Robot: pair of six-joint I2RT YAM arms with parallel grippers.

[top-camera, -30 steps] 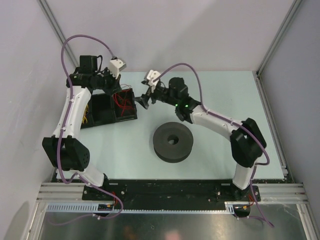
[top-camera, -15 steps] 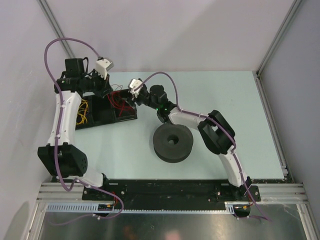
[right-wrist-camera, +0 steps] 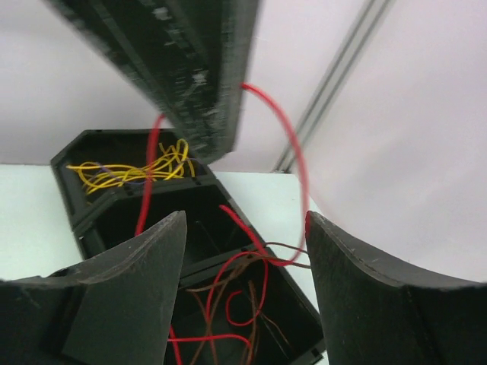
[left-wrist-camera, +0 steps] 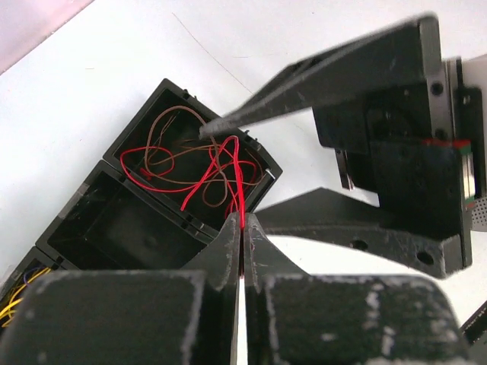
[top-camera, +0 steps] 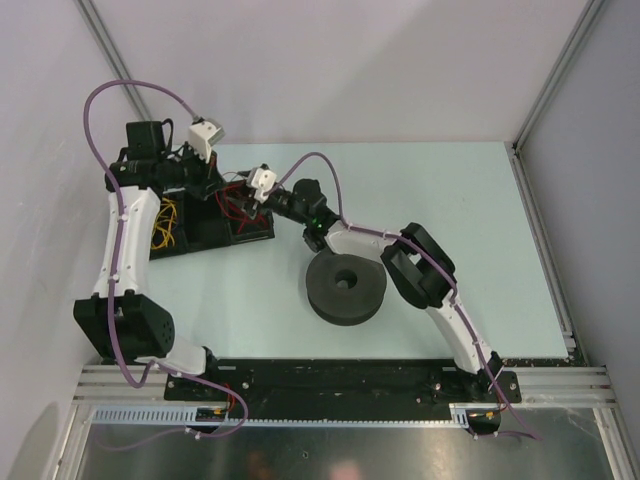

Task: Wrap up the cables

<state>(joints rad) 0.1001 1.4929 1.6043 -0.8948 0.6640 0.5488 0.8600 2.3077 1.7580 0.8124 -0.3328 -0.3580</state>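
Note:
The cables are thin red and brown wires [left-wrist-camera: 199, 169] tangled in the end compartment of a black bin [top-camera: 258, 236]. My left gripper [left-wrist-camera: 242, 222] is shut on a red wire [left-wrist-camera: 237, 171] and holds a strand up out of that compartment; it is above the bin in the top view [top-camera: 222, 186]. My right gripper [right-wrist-camera: 245, 222] [top-camera: 244, 197] is open and empty, its jaws spread over the same compartment, right beside the left gripper. The red strand [right-wrist-camera: 295, 152] loops between the two grippers. The dark grey round spool [top-camera: 345, 284] lies flat on the table, apart from both grippers.
The bin has three compartments: the middle one [left-wrist-camera: 114, 220] is empty, the far one holds yellow wires [right-wrist-camera: 133, 171]. The bin sits at the table's back left by the wall. The right arm [top-camera: 400, 250] stretches over the table just behind the spool.
My right arm has swung left from behind the spool to the bin, ending beside the left gripper. My left gripper has shifted a little left, holding the red wire.

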